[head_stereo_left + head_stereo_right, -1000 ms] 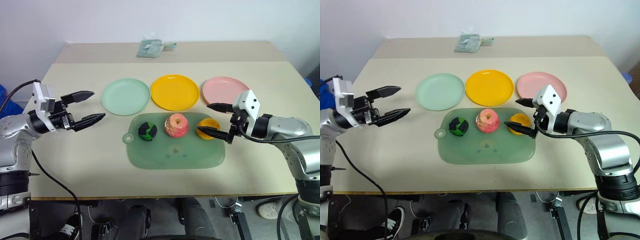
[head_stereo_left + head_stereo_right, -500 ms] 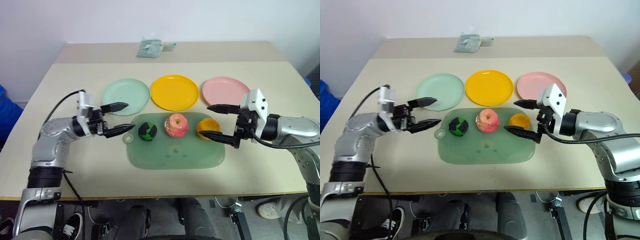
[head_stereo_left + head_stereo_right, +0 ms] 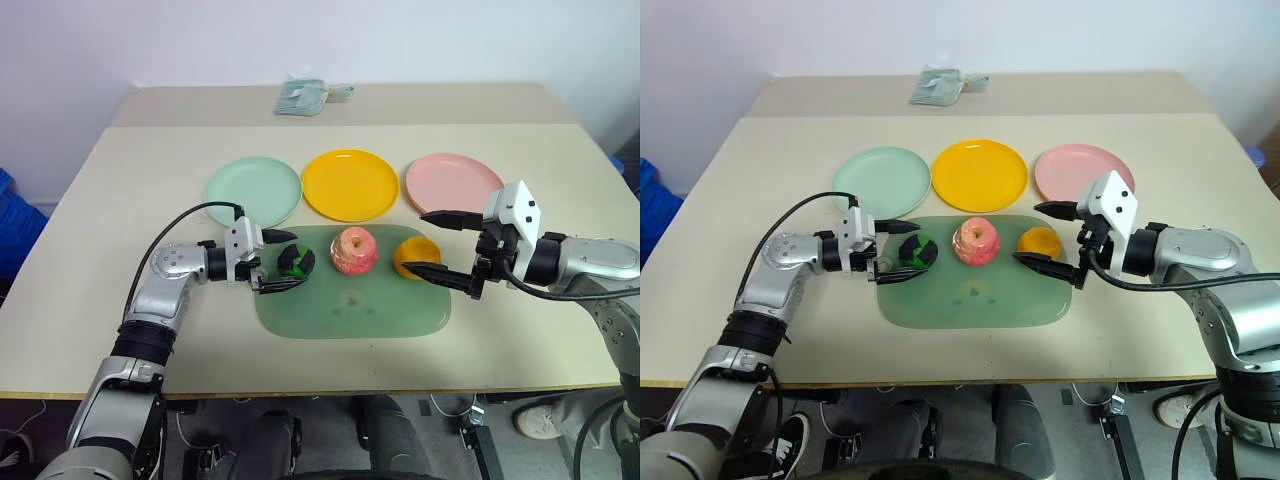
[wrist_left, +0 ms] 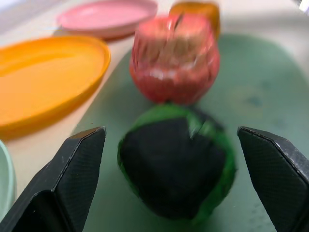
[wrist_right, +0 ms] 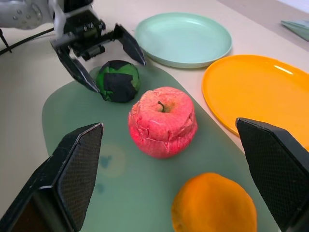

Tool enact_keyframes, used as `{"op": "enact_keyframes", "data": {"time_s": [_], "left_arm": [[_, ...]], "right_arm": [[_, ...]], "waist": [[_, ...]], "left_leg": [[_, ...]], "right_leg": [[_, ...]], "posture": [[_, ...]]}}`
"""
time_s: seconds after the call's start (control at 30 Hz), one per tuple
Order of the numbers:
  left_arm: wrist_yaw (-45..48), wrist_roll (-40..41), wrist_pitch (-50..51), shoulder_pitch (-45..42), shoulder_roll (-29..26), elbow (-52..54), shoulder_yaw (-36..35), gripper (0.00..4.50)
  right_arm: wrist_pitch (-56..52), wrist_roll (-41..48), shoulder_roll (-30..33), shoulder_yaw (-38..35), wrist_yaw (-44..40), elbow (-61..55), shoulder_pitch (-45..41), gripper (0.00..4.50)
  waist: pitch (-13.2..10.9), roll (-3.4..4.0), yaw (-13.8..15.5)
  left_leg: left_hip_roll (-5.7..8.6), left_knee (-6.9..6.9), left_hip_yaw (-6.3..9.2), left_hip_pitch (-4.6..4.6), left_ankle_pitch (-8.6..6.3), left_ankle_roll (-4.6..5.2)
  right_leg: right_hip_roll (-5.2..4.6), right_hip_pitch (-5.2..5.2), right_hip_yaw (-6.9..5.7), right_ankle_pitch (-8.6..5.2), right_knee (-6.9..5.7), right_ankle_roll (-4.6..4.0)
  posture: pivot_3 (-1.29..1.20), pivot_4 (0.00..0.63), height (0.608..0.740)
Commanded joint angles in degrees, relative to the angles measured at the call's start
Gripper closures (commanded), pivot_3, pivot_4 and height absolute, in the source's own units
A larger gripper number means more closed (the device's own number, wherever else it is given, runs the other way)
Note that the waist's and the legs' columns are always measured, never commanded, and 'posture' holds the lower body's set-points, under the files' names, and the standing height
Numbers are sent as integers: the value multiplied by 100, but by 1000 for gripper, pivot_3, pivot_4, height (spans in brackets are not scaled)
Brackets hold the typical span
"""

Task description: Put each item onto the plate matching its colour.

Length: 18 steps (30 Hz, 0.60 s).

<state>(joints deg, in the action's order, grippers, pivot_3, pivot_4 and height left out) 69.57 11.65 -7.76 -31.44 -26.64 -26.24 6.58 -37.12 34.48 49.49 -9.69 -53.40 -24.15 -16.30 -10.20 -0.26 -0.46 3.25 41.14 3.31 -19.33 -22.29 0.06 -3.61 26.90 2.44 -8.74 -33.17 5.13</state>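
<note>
A dark green-and-black ball (image 3: 296, 262), a pink-red apple (image 3: 353, 251) and an orange-yellow lump (image 3: 415, 253) lie in a row on a translucent green mat (image 3: 350, 305). Behind the mat stand the mint green plate (image 3: 252, 192), the yellow plate (image 3: 350, 185) and the pink plate (image 3: 453, 182), all bare. My left gripper (image 3: 299, 261) is open, with one finger on each side of the ball (image 4: 176, 166), not closed on it. At the lump, my right gripper (image 3: 417, 241) is open, one finger behind it and one in front, holding nothing.
A folded pale green packet (image 3: 303, 96) lies at the table's far edge. A black cable (image 3: 185, 215) loops over my left forearm. Bare tabletop lies left of the mat and in front of it.
My left arm has swung in from the table's left side and lowered to the mat, so its open fingers now flank the ball. My right gripper has stayed at the orange lump.
</note>
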Motion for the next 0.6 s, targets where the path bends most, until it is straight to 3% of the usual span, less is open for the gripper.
{"op": "enact_keyframes", "data": {"time_s": [0.03,0.13,0.33,0.47,0.6], "left_arm": [[-85,-51,-15,-175,125,-202,21,552],[-297,-182,-413,-185,247,-336,8,1736],[-676,164,-126,-418,248,-527,-413,1736],[-2018,398,-51,-1190,437,-1349,-1241,1736],[-3926,241,36,-1985,514,-2471,-1832,1736]], "right_arm": [[123,-27,22,-100,57,-18,-141,0],[146,-48,-13,-59,92,3,-180,0],[193,-74,-50,-58,163,30,-238,0],[211,-62,-107,-78,246,35,-270,0],[163,-25,-201,-20,339,53,-417,0]], "waist": [[0,0,-1],[0,0,0],[0,0,2],[-1,-2,17],[-1,-3,41]], "left_leg": [[0,0,0,0,-3,5],[0,0,0,0,-3,6],[0,1,1,0,-3,5],[0,4,4,0,-5,10],[1,4,3,-1,7,-13]], "right_leg": [[0,0,0,0,-1,0],[-1,0,0,0,-1,0],[-2,0,0,0,-1,0],[-1,0,-2,0,-1,0],[-2,0,-2,1,-2,1]], "posture": [[0,150,740],[0,150,740],[0,150,740],[0,150,740],[0,150,740]]}}
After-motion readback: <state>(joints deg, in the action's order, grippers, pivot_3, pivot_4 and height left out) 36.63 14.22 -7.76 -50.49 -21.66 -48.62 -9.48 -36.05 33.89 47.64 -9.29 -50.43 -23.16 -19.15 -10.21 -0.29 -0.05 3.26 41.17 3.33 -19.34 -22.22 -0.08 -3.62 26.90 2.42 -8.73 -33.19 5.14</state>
